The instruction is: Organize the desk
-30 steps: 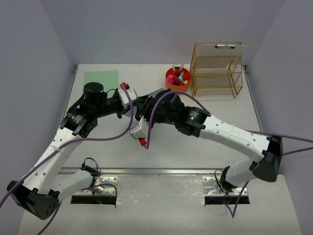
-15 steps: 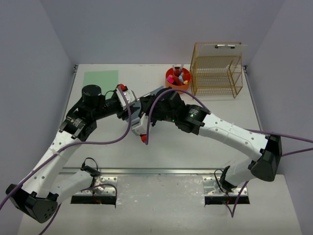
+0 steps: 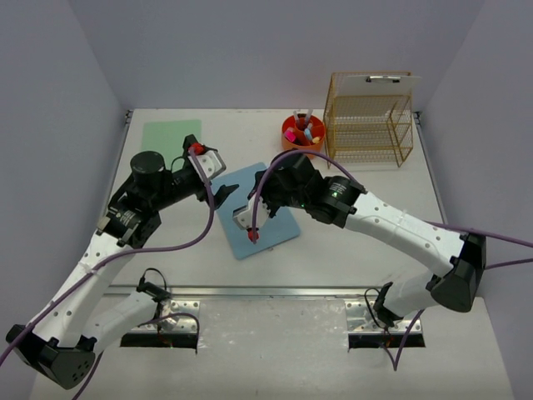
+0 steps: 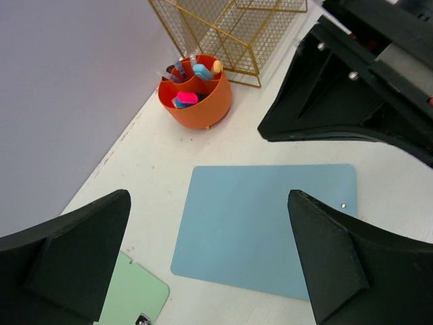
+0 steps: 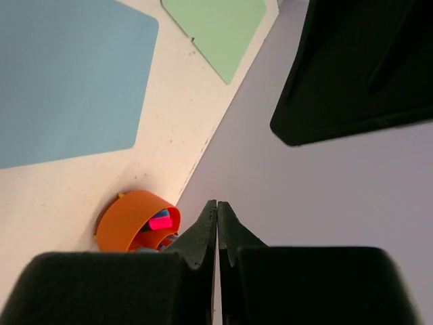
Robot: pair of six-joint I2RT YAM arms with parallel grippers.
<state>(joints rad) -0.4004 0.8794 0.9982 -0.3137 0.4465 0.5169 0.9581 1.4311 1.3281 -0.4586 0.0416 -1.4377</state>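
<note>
White desk [image 3: 358, 242] walled by lavender panels [image 3: 250, 50] bears a blue sheet [image 4: 264, 230]

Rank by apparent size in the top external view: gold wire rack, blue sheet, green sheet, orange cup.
1. Gold wire rack and blue sheet: close, and the sheet is partly under the right arm, so not ranked.
2. Green sheet.
3. Orange cup, smallest.

Robot lab test cell, mocked-up office: white desk [image 3: 350, 250] boxed by lavender panels [image 3: 275, 50], left arm [image 3: 92, 258] & right arm [image 3: 400, 233] bolted at rail [image 3: 275, 292], w/ wire rack [image 3: 369, 121], pen cup [image 3: 301, 133].
</note>
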